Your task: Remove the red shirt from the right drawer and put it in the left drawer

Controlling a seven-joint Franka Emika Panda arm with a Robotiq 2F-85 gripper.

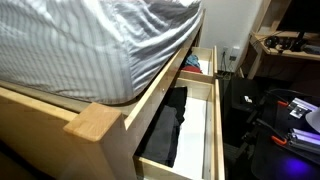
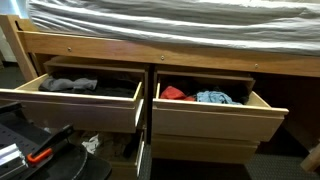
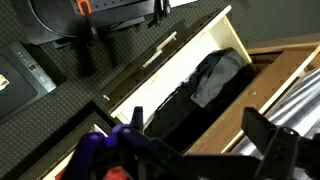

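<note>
Gripper (image 3: pixel 195 152): bottom edge of the wrist view, blurred. Fingers (image 3: pixel 268 145) stand well apart, nothing seen between them, so it reads as open and empty. A purple smear sits at lower left beside it.

Centre of the wrist view: an open wooden drawer holding dark clothes (image 3: pixel 200 90). Black equipment lies on the dark floor at upper left.

Red shirt (image 2: pixel 175 93): in the right drawer (image 2: pixel 215 118), centre-right of an exterior view, at the drawer's left end just beside a blue cloth (image 2: pixel 212 97). It shows as a small red patch (image 1: pixel 188 66) in the far drawer, upper centre.

Left drawer (image 2: pixel 70 108): pulled open, holding grey and dark garments (image 2: pixel 75 85).

Striped bedding (image 2: pixel 170 18) lies on the bed frame above both drawers.
</note>
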